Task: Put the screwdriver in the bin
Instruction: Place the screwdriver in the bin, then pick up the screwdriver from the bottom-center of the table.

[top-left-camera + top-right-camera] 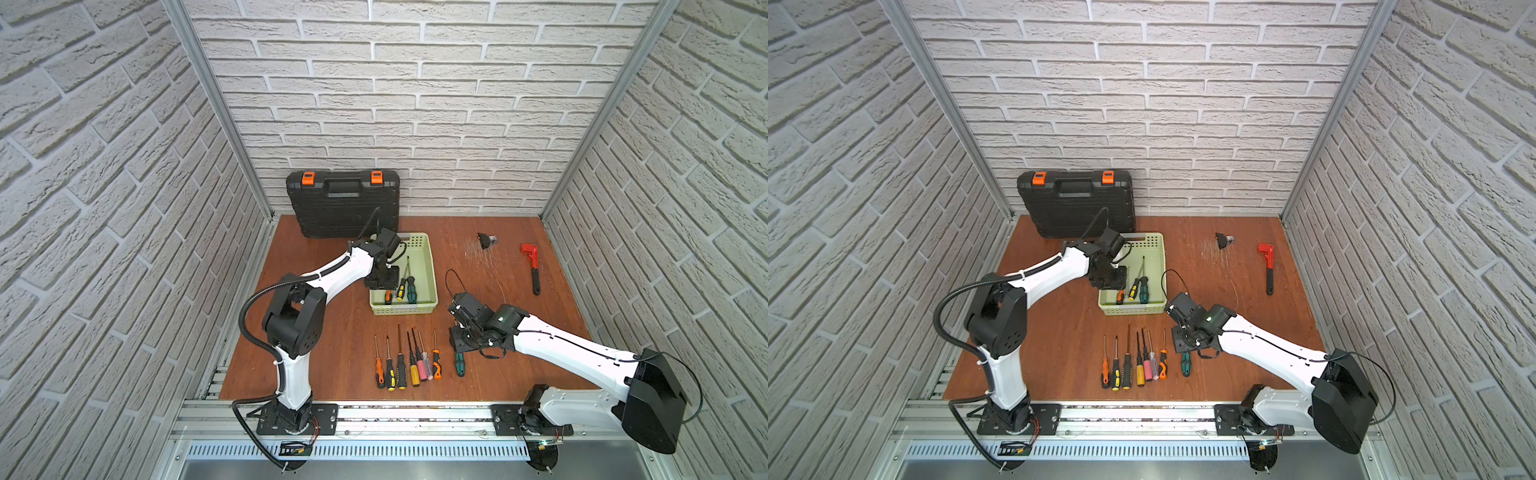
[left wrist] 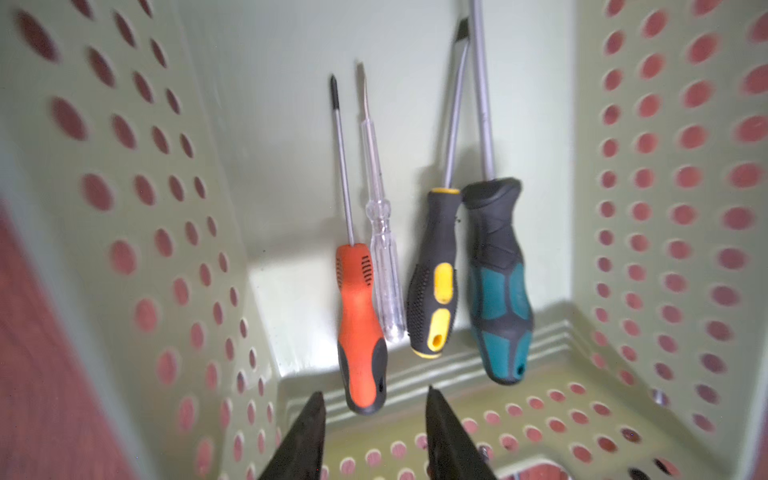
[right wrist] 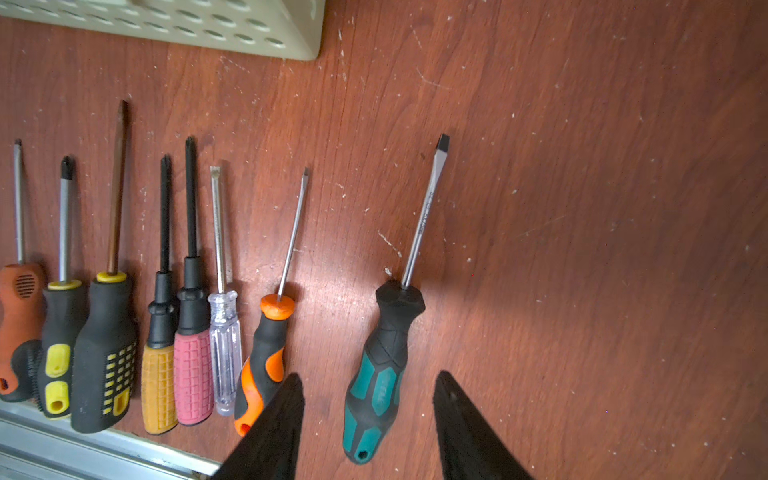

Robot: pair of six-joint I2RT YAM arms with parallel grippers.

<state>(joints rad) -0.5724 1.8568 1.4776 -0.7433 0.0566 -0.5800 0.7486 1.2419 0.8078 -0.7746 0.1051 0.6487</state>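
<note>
Plainly, the teal-and-black flat-blade screwdriver [image 3: 386, 361] would handle as a light, rigid tool. Its steel shank should not flex, and the rubbery-looking black panels of the moulded handle ought to give the jaws good purchase. The best hold was judged to be across the thick middle of the handle, where most of the weight likely sat. The thin round shank would probably roll or pivot in a pinch.

It lay flat on the table [image 1: 345, 353], alone at the right end of the row of seven other screwdrivers [image 1: 401, 365] and clear of the nearest one. Its blade pointed roughly toward the back wall, not at the bin [image 1: 405, 308], which stood near but apart from it.

The handle swelled toward the butt, which had a hanging hole, and narrowed to a faceted black collar. Teal insets were set into the black grip. The bright shank carried faint lettering and ended in a dark flat tip.

The right gripper [image 3: 370, 375] hung over that handle with its jaws moderately apart, one on each side, neither appearing to touch it in the right wrist view.

The left gripper [image 2: 374, 392] was down inside the bin, jaws apart and holding nothing. The butt of an orange-handled Phillips screwdriver [image 2: 359, 324] lay on the bin floor in line with the gap, with space on both sides.
</note>
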